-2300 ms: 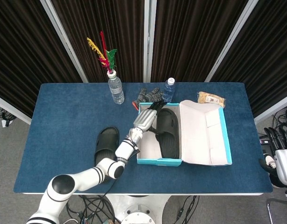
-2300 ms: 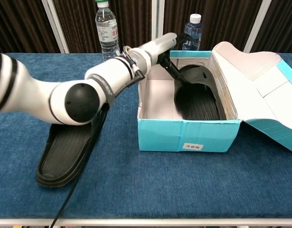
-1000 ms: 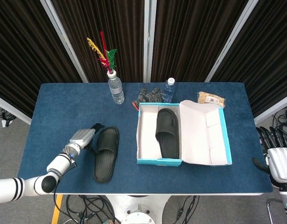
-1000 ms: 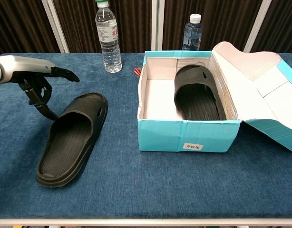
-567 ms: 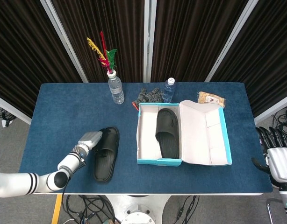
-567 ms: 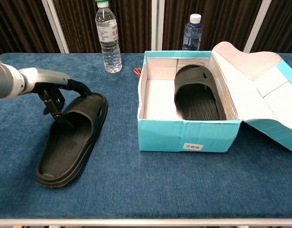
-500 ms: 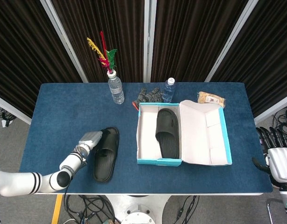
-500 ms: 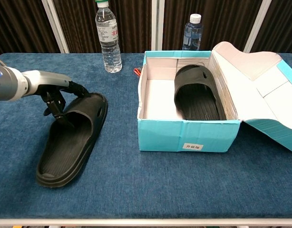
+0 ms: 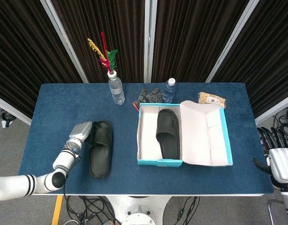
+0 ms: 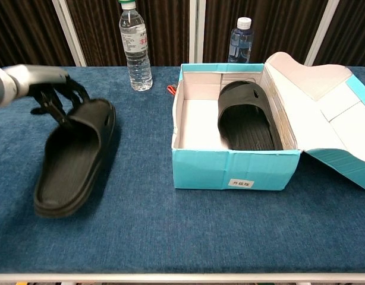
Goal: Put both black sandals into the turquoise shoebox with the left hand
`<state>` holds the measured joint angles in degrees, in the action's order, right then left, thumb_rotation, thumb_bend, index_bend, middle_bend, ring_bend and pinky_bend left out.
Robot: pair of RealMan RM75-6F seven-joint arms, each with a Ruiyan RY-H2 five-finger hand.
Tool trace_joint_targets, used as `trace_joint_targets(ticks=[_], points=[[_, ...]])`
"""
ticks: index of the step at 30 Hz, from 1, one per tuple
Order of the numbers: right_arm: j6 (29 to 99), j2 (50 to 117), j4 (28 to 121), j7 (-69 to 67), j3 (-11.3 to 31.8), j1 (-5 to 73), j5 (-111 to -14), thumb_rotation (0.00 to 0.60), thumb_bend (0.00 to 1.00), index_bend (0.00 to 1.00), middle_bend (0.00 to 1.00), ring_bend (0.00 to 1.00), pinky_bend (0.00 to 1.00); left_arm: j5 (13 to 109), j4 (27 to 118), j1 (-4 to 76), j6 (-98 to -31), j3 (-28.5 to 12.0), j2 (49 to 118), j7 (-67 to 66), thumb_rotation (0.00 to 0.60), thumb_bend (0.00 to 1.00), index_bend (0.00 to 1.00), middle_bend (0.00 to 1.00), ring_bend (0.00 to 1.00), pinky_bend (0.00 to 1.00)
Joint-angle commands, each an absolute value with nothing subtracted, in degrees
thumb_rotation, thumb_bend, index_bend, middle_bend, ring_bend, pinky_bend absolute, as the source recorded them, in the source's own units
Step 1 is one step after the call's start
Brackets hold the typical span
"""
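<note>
Second black sandal (image 10: 72,157) gripped at strap by left hand (image 10: 54,95), lifting; next, carry into turquoise shoebox (image 10: 236,168) beside first sandal (image 10: 246,119).

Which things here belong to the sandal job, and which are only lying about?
Job: sandal in left hand, left hand, boxed sandal, shoebox.

Lying about: two bottles, feathers, gloves, snack packet, right hand.
</note>
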<state>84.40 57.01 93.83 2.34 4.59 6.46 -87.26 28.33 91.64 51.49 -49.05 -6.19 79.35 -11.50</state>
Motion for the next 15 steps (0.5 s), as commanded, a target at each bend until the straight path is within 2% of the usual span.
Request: trace_joint_targets(ticks=[1,7,10,15], points=[[84.3,57.0,94.1,2.6,4.5,6.5,-87.3,0.600,0.12,0.03,0.09,0.00,0.06,36.7,94.1,46.1,-43.6,-15.0,72.6,4.5,0.600,0.00,0.59,0.58,0.86,0.87],[84.4,56.6,95.2,3.9,4.6,6.7,-87.5,0.600,0.12,0.03,0.09,0.00,0.06,49.1,91.4,43.3,-35.7,-25.8,74.7,25.1,0.600,0.00,0.59,0.57,0.82,0.85],[84.4,56.3,95.8,4.6,4.6,6.7,-87.5,0.600,0.12,0.03,0.09,0.00,0.06,55.1,88.6,44.4,-33.5,-28.6,78.8,31.7,0.600,0.00,0.59,0.57,0.80,0.84],[84.5,55.9,96.7,5.4,4.6,6.4,-87.2,0.600,0.12,0.03,0.09,0.00,0.06,59.8,83.0,48.0,-31.2,-31.3,86.2,39.7,0.600,0.00,0.59,0.57,0.80,0.84]])
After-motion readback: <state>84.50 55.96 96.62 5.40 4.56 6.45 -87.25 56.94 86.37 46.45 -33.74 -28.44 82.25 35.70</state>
